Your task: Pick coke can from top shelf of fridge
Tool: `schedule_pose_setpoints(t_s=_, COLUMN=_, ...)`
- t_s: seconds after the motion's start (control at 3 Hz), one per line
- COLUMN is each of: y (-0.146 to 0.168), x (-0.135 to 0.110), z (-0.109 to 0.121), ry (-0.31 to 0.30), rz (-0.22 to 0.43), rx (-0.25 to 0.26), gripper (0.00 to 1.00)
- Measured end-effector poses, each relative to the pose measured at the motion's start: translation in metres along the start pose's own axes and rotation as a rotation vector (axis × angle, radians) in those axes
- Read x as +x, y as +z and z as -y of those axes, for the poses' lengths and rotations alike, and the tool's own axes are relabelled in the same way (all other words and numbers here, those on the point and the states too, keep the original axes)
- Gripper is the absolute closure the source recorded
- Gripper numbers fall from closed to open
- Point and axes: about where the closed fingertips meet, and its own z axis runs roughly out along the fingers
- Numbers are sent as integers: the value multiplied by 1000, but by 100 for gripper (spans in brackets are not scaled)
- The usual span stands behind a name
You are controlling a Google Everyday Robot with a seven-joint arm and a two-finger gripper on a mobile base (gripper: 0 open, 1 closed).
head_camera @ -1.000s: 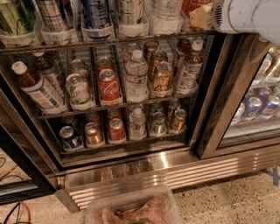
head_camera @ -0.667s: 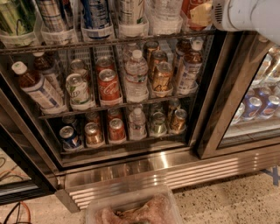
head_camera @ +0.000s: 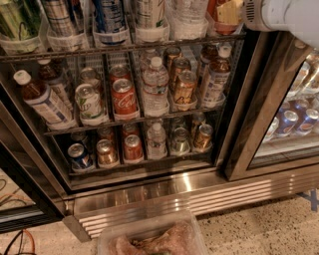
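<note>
The fridge [head_camera: 249, 124] stands open in front of me. Its top shelf [head_camera: 124, 49] runs across the top of the view, with clear holder cups holding cans and bottles. At its right end a red can [head_camera: 215, 12], probably the coke can, sits in a cup and is cut off by the frame's top edge. My gripper [head_camera: 229, 11] shows as a tan part right at that can, at the end of my white arm [head_camera: 284, 17] reaching in from the top right. Whether it touches the can is unclear.
A second red Coca-Cola can [head_camera: 123, 98] stands on the rack below, between a green-white can [head_camera: 88, 102] and a water bottle [head_camera: 155, 87], with gold-brown cans [head_camera: 184, 85] to the right. Blue Pepsi cans [head_camera: 289, 122] sit behind the right door. A clear plastic tub [head_camera: 149, 236] lies before the ribbed steel base [head_camera: 199, 196].
</note>
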Motion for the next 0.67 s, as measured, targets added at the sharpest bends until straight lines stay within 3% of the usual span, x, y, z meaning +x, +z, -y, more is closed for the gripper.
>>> schedule_pose_setpoints(t_s=0.67, y=12, x=-4, z=5, ry=15, rz=24, rx=-3, gripper=41)
